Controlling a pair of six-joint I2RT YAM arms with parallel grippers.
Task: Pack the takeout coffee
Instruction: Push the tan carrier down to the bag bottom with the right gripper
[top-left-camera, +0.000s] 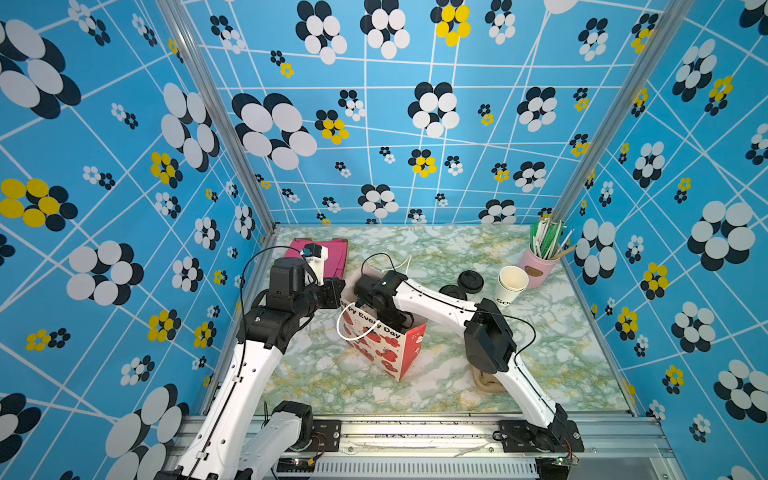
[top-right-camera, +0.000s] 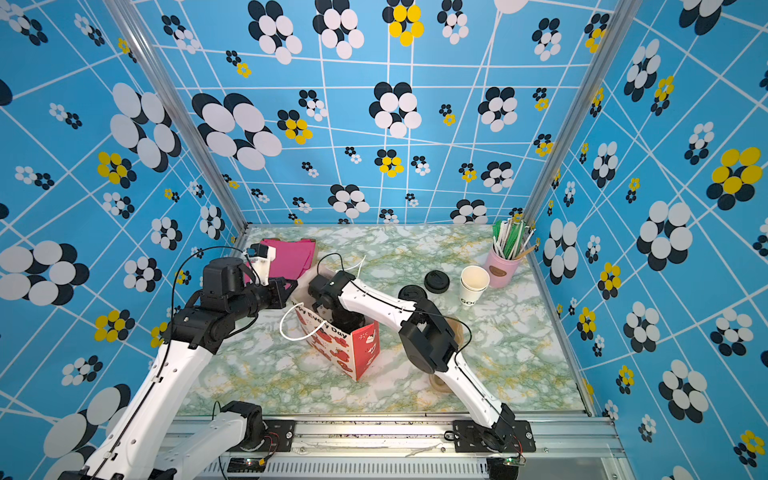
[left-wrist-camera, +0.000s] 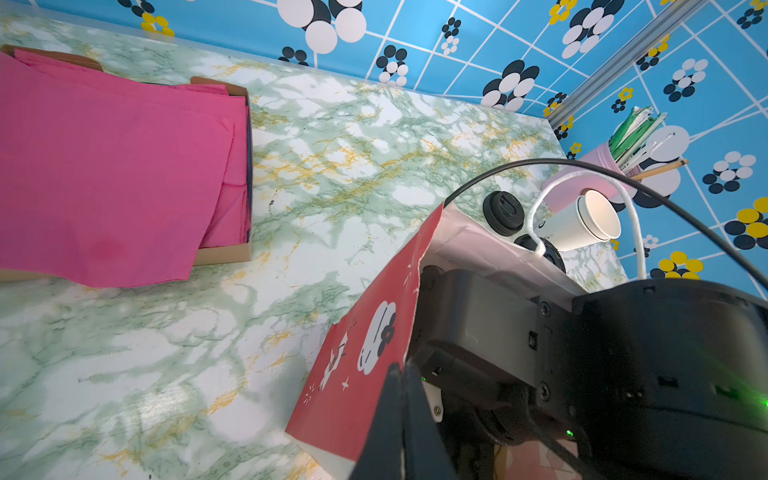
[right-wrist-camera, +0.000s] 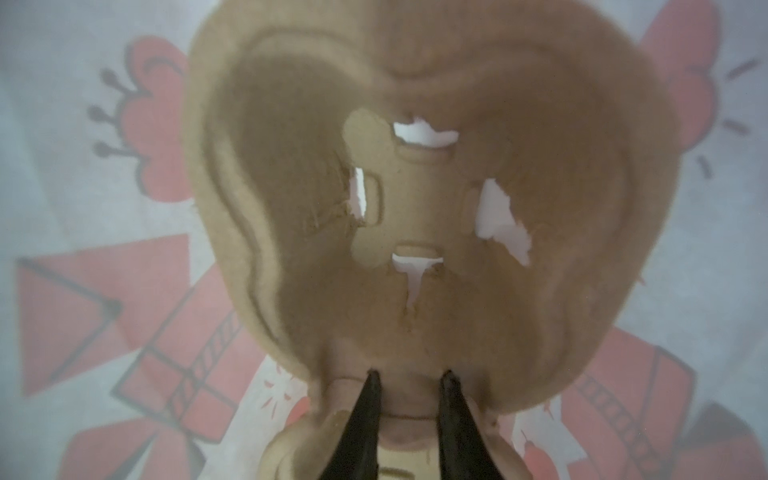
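Right wrist view looks down inside the gift bag (right-wrist-camera: 83, 208), printed paper on all sides. There the right fingers (right-wrist-camera: 365, 415) stand slightly apart, letting go of the ridge at the middle of a brown pulp cup carrier (right-wrist-camera: 415, 208). In both top views that arm's wrist is sunk into the bag's open mouth, and the bag stands upright on the desk (top-left-camera: 415, 386).

The left fingers (left-wrist-camera: 386, 415) are pressed together on the bag's top rim, on the side facing the left arm.

The takeout coffee (top-left-camera: 452, 291) (top-right-camera: 409, 291) is outside the bag. It stands on the desk just behind the right forearm, and only its black lid shows. A loose lid (top-left-camera: 470, 281) lies just beside it, with lidless cups (top-left-camera: 512, 284) and a pink pot of straws (top-left-camera: 540, 266) further right. Pink paper (left-wrist-camera: 104, 166) fills a cardboard box at the far left.
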